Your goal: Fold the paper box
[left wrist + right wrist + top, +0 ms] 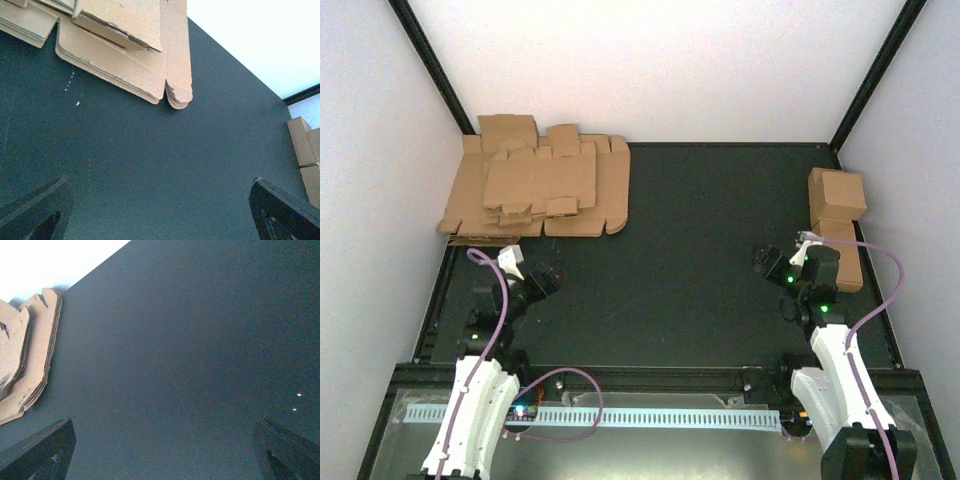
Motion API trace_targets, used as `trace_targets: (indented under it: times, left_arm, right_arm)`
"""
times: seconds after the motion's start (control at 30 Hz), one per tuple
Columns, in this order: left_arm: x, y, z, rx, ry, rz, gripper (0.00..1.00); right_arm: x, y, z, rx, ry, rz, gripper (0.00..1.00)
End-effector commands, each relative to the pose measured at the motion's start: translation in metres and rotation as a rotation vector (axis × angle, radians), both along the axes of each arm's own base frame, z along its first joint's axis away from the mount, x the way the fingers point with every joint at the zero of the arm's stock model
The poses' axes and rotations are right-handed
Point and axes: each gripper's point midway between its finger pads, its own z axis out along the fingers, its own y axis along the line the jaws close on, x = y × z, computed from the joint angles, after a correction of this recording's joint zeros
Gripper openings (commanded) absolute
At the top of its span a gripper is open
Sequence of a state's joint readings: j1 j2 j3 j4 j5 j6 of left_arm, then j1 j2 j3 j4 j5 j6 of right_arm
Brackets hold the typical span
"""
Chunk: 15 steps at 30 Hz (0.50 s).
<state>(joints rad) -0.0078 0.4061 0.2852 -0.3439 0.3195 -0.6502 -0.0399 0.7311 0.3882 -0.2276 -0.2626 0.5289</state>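
- Two black two-finger grippers were on view, both unladen. The left gripper [545,274] hovered over the near-left part of the table. Its fingers [35,210] were spread wide with nothing between them. It pointed toward the cardboard pile, probably because it was the nearer arm for a first pick.
- One right gripper [767,263] hung over the right side of the table, well apart from the pile. Its fingers [40,450] were likewise wide apart and held nothing. It was judged to be waiting to help once a sheet reached the middle.
- One paper box [535,180], a plain brown corrugated die-cut sheet with tabbed flaps, lay flat and unfolded. It was the topmost sheet on the pile at the far-left corner, slightly askew to the sheets beneath. Neither gripper touched it, so folding was judged not yet begun.
- Several flat brown cardboard blanks [595,215] were stacked under it with their edges roughly in line. They were evidently kept as stock, at the corner and away from the middle ground between the arms.
- Two finished brown cardboard cartons [837,193] stood at the far-right edge, just beyond the right arm. Whether one rested on the other could not be told. They were probably put there as done work, out of the arms' path.
- One black matte table top [690,230] carried all of the above. The ground between the two grippers was the likely folding spot, being within reach of both.
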Motion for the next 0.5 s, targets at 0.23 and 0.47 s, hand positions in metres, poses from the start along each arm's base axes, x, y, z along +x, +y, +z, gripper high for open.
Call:
trace_targets:
  times: [0.23,0.47]
  left_arm:
    - [0.022,-0.014,0.041,0.028,-0.137,-0.105,0.99]
    - [0.059,0.005,0.072,0.187,-0.146,-0.051,0.99]
  right_arm:
    - [0.0,0.02,-0.007,0.087,0.035,0.086,1.0]
    - [-0.008,0.031,-0.022,0.123,0.093,0.148,1.0]
